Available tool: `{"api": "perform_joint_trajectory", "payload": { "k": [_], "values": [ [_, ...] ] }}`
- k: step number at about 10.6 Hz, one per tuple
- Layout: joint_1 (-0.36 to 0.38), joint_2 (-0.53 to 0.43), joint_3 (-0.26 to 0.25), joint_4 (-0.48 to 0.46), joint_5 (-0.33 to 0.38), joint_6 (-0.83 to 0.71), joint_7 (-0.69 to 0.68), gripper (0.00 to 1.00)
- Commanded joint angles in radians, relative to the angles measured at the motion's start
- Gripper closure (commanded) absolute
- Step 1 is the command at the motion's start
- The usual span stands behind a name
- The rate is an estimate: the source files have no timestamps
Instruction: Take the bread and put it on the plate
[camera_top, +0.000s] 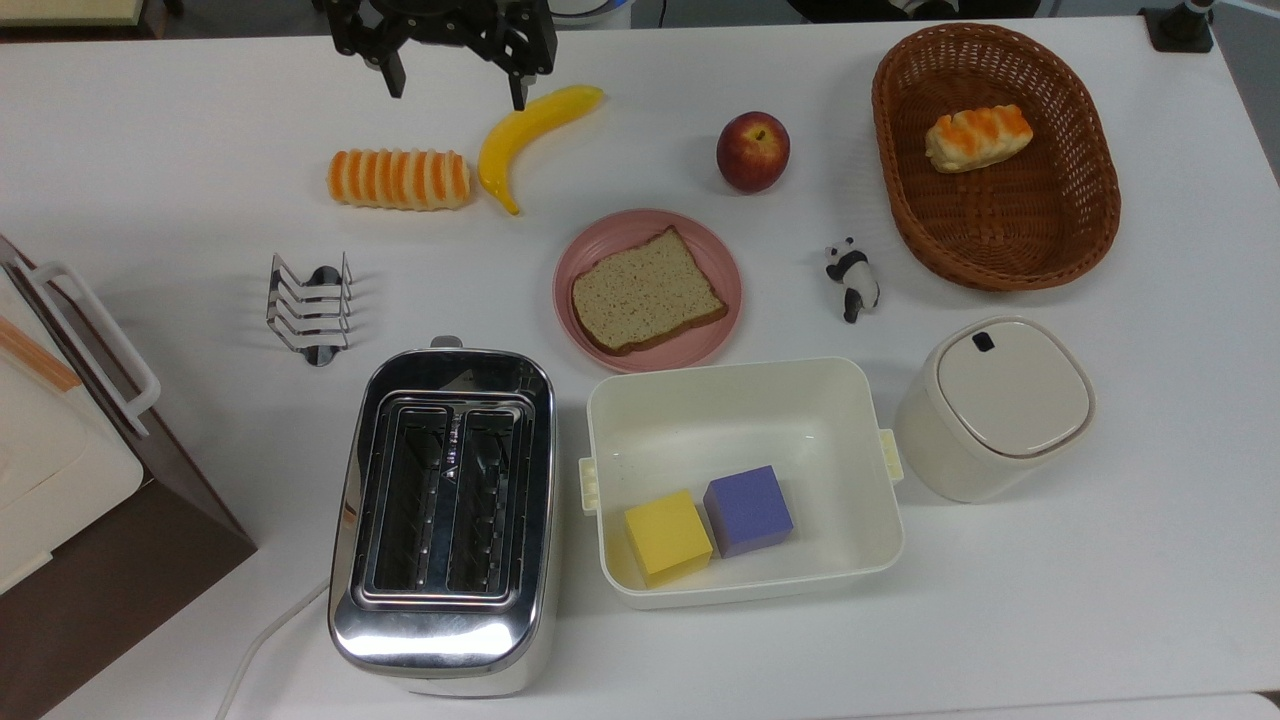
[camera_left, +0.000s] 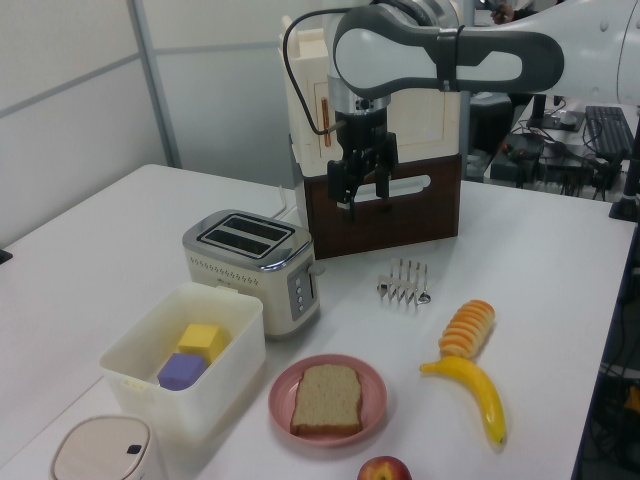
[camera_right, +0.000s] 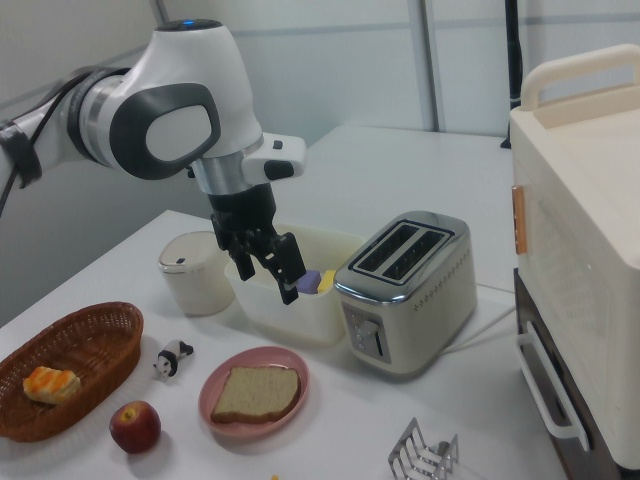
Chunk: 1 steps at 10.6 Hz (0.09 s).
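The bread (camera_top: 647, 292), a tan speckled slice with a dark crust, lies flat on the pink plate (camera_top: 600, 240) in the middle of the table. Both also appear in the left view, bread (camera_left: 328, 398) on plate (camera_left: 375, 395), and in the right view, bread (camera_right: 255, 392) on plate (camera_right: 255, 358). My gripper (camera_top: 455, 85) hangs open and empty at the top view's upper edge, above the banana and the ridged roll, well away from the plate. In the left view the gripper (camera_left: 362, 198) is high above the table, and in the right view the gripper (camera_right: 268, 280) hangs above the tub.
A chrome toaster (camera_top: 445, 500) and a cream tub (camera_top: 740, 366) with yellow and purple cubes stand near the plate. A banana (camera_top: 530, 125), ridged roll (camera_top: 400, 180), apple (camera_top: 752, 150), panda figure (camera_top: 852, 275), toast rack (camera_top: 310, 305), wicker basket (camera_top: 1000, 260) and lidded canister (camera_top: 990, 405) lie around.
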Motion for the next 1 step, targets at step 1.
{"api": "perform_joint_trajectory", "payload": {
  "k": [1],
  "values": [
    [0.012, -0.025, 0.002, -0.034, -0.014, -0.004, 0.000, 0.00]
  ]
}}
